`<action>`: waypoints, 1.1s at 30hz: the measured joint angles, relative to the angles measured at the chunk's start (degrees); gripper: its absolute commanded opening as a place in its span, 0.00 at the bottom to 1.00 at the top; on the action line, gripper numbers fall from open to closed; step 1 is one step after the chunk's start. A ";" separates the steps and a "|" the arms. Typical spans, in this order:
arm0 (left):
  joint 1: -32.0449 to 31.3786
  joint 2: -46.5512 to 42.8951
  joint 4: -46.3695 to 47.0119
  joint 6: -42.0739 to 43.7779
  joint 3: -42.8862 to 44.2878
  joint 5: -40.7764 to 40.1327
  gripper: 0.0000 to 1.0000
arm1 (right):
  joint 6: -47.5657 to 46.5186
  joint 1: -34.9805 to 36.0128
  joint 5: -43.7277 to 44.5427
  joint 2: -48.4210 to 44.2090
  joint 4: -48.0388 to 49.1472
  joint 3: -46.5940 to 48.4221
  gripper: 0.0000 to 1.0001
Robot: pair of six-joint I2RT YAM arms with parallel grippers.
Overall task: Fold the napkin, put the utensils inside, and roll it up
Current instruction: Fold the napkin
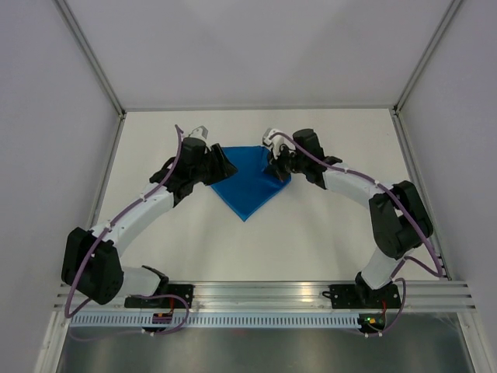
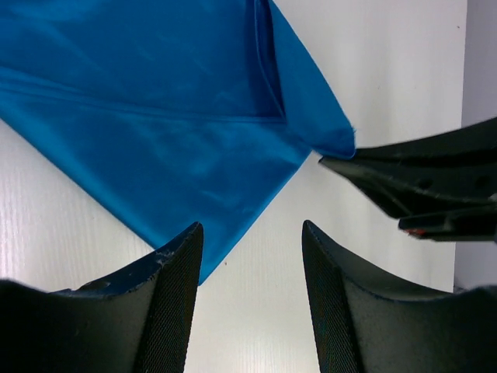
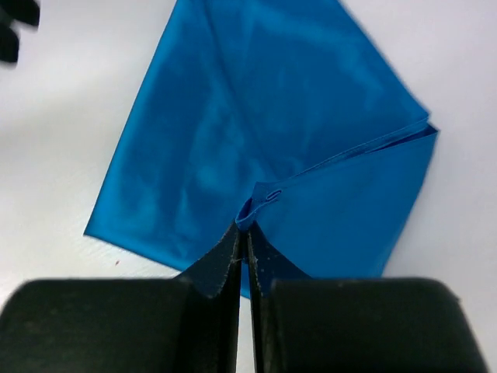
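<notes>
The blue napkin (image 1: 247, 183) lies folded on the white table between my two grippers, one point toward the near edge. My right gripper (image 3: 245, 227) is shut on a pinched fold of the napkin (image 3: 256, 140) and stands at the cloth's right corner (image 1: 278, 169). My left gripper (image 2: 252, 233) is open and empty, above the cloth's left side (image 1: 221, 165). The right gripper's fingers (image 2: 419, 175) show at the right of the left wrist view. No utensils are in view.
White walls with metal corner posts (image 1: 93, 58) close the table at the back and sides. An aluminium rail (image 1: 264, 294) runs along the near edge, where the arm bases sit.
</notes>
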 measured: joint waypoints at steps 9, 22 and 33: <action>1.14 -4.76 -0.04 -2.05 -3.41 -0.37 0.58 | -7.30 7.80 2.14 2.27 -3.67 -1.92 0.08; 1.42 -7.19 0.22 -3.08 -7.82 -1.40 0.58 | -8.44 12.46 2.14 7.30 -5.14 -2.10 0.08; 3.58 -9.29 0.20 -3.13 -7.91 -1.62 0.62 | -7.48 15.39 1.70 11.39 -5.09 -0.79 0.20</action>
